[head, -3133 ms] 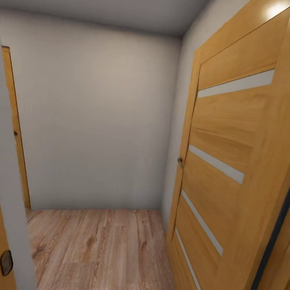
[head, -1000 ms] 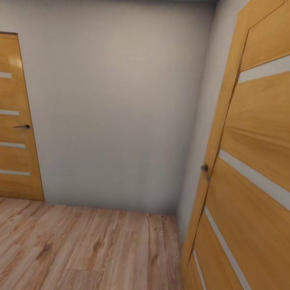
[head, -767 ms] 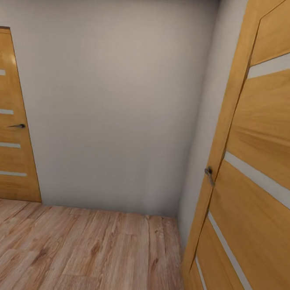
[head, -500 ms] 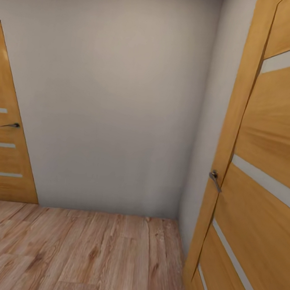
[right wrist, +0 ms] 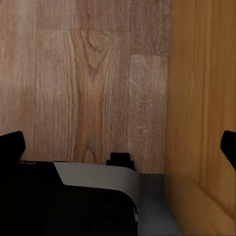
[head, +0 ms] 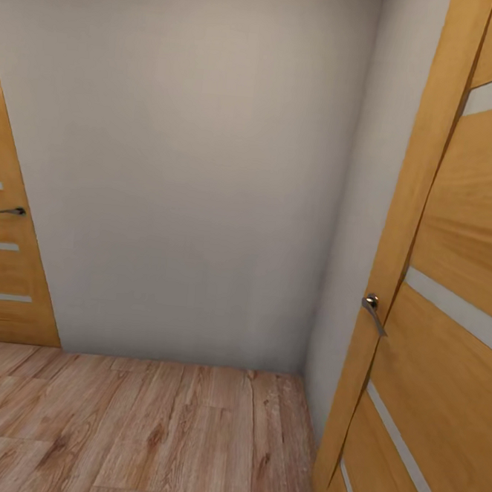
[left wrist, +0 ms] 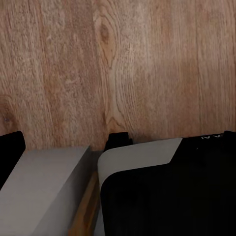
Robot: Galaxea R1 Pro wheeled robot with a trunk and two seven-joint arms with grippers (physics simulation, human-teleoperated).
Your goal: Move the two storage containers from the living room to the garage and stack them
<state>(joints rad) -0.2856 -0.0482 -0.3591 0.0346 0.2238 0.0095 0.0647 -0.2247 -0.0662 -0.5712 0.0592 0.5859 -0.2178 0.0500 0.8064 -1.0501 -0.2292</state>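
Note:
The two storage containers are out of view, and so is the garage. I face a corner of a narrow hallway with a pale wood-plank floor. In the right wrist view my right gripper is open over the planks, one black fingertip at each side edge and nothing between them. In the left wrist view my left gripper hangs over the same kind of planks. One of its black fingertips sits at the frame's edge, spread wide, with nothing held.
A plain grey wall closes the hallway ahead. A wood-panelled door with a metal handle stands close on the right. Another such door is at the far left. My black and grey base sits below both wrists.
The whole view has shifted slightly: the camera moved forward a little. The left door has slid toward the picture's left edge and the right door looms larger.

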